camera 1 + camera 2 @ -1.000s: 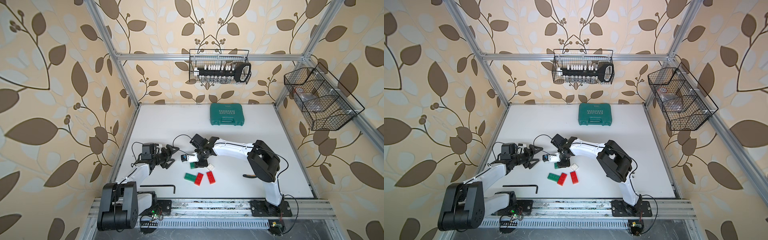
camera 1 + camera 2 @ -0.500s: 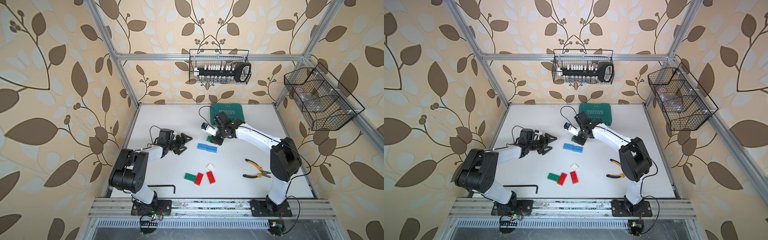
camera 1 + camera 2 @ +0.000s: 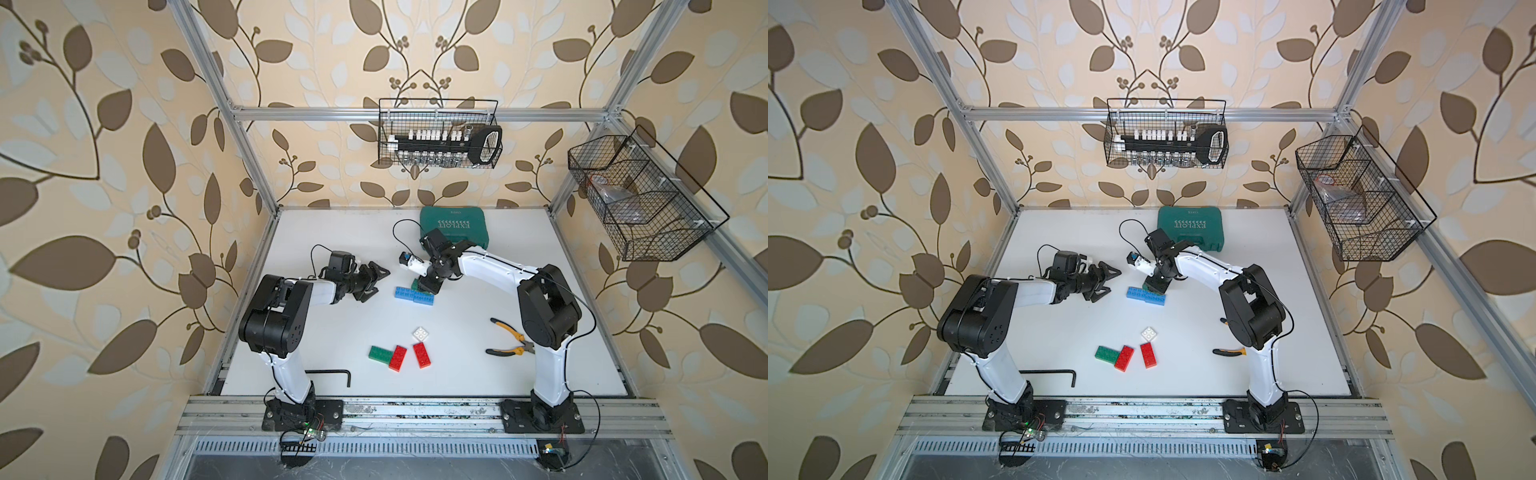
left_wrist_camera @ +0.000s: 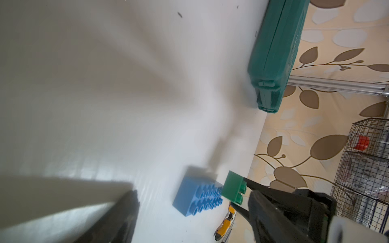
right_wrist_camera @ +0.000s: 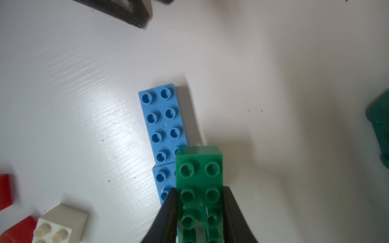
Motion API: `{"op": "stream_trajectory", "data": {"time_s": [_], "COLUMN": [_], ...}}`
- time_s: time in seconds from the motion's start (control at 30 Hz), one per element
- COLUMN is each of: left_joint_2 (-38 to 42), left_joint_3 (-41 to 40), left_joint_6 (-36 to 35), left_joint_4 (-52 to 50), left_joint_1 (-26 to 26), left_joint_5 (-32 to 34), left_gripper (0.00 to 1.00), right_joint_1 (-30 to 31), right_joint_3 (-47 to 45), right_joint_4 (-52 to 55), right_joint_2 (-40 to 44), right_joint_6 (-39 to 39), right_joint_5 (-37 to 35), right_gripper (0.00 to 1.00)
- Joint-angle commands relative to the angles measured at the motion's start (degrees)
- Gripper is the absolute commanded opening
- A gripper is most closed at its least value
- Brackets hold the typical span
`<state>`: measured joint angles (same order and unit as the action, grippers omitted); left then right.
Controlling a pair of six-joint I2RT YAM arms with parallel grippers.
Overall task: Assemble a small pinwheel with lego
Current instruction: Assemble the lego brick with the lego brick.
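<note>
Right hand pinches a green brick by its long sides above the far edge of two blue bricks at the middle of the counter. The left hand hovers spread to their left. The spare bricks lie nearer. Light, stiff, slick plastic: a side grip looks safest.

Beige wallpaper carried brown and pale leaves on thin brown stems. The table was white. Two blue bricks, a green brick, a second green brick, two red bricks and a white brick showed plain, solid colours. The tool case was teal, the pliers yellow-handled, the wire baskets black
</note>
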<state>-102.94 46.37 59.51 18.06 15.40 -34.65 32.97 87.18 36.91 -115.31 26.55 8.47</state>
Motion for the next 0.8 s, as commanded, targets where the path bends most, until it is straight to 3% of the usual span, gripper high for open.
{"op": "stream_trajectory", "data": {"time_s": [0.0, 0.77], "left_joint_2": [-0.94, -2.71], "left_joint_3": [2.48, 2.36], "left_joint_6": [-1.67, -1.31], "left_joint_4": [1.45, 2.56], "left_joint_1": [1.18, 2.96], "left_joint_5": [0.2, 0.64], "left_gripper": [0.84, 0.84], "right_joint_1": [0.02, 1.29], "right_joint_3": [1.82, 1.32], "right_joint_4": [-0.17, -1.68], "right_joint_2": [-1.79, -3.71], "right_joint_6": [-0.96, -0.05], "right_joint_5": [2.08, 1.75], "right_gripper": [0.14, 0.14]}}
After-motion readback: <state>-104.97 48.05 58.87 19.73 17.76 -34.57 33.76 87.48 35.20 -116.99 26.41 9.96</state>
